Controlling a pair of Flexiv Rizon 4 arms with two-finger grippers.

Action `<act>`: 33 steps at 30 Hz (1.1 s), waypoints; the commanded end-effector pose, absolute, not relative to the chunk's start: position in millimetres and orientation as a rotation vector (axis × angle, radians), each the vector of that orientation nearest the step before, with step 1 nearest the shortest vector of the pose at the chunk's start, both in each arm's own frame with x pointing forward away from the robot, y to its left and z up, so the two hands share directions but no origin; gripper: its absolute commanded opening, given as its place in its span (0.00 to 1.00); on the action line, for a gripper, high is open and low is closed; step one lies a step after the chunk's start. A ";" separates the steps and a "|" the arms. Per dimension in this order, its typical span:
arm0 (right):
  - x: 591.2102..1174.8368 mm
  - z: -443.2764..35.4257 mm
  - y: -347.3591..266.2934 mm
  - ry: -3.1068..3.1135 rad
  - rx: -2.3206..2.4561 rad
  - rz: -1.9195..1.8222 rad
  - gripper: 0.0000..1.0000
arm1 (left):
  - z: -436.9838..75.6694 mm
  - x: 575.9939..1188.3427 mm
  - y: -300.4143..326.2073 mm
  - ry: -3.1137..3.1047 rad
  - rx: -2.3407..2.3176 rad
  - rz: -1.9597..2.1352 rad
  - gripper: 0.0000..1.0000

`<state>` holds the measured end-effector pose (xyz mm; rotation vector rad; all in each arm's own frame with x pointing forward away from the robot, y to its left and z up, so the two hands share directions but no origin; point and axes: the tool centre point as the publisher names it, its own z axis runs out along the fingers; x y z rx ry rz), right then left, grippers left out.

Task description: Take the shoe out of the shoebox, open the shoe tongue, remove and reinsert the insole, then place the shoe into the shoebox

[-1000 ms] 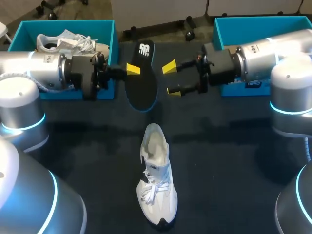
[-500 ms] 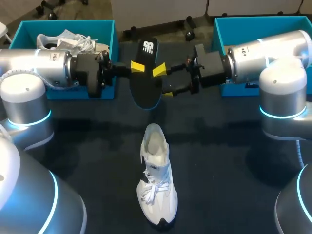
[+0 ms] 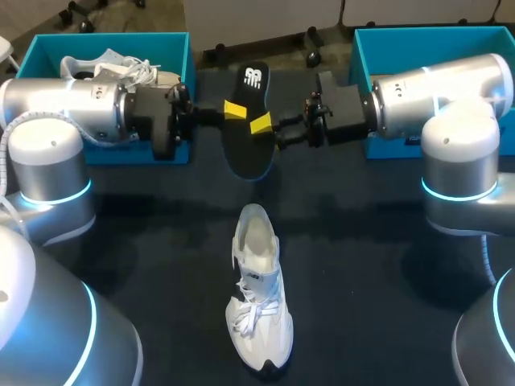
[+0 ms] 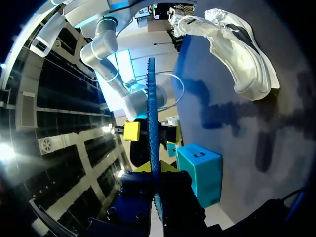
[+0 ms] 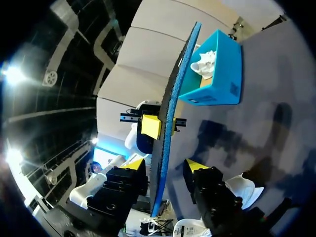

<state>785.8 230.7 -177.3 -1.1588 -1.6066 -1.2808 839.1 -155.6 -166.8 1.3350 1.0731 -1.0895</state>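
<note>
A black insole (image 3: 248, 121) with a blue edge hangs in the air at the back middle of the table, between my two grippers. My left gripper (image 3: 236, 111) is shut on its left side; in the left wrist view the insole (image 4: 151, 113) stands edge-on between the gripper's (image 4: 154, 168) pressed fingers. My right gripper (image 3: 265, 130) straddles the insole's right side. In the right wrist view the insole (image 5: 173, 94) sits between the gripper's (image 5: 163, 168) fingers, with a gap left at one finger (image 5: 197, 165). The white shoe (image 3: 257, 297) lies on the table in front, toe toward me.
A blue box (image 3: 173, 44) at the back left holds another white shoe (image 3: 105, 68). A second blue box (image 3: 362, 48) stands at the back right, partly behind my right arm. Black table surface (image 3: 362, 265) surrounds the shoe.
My right gripper has moved left onto the insole and its fingers have narrowed around it. My left gripper has carried the insole slightly to the right.
</note>
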 end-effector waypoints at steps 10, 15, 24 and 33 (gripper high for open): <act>789.1 -175.2 232.1 -1.626 -1.153 -1.268 0.42 | -169.7 836.0 -160.7 1.062 1.345 -1.054 0.00; 788.1 -176.8 232.0 -1.620 -1.152 -1.270 0.35 | -169.9 835.9 -162.0 1.059 1.345 -1.044 0.00; 788.0 -178.3 230.3 -1.603 -1.156 -1.283 0.30 | -169.1 838.2 -163.9 1.054 1.308 -1.027 0.00; 789.8 -178.0 230.7 -1.598 -1.155 -1.288 0.00 | -168.9 839.0 -165.2 1.051 1.293 -1.016 0.00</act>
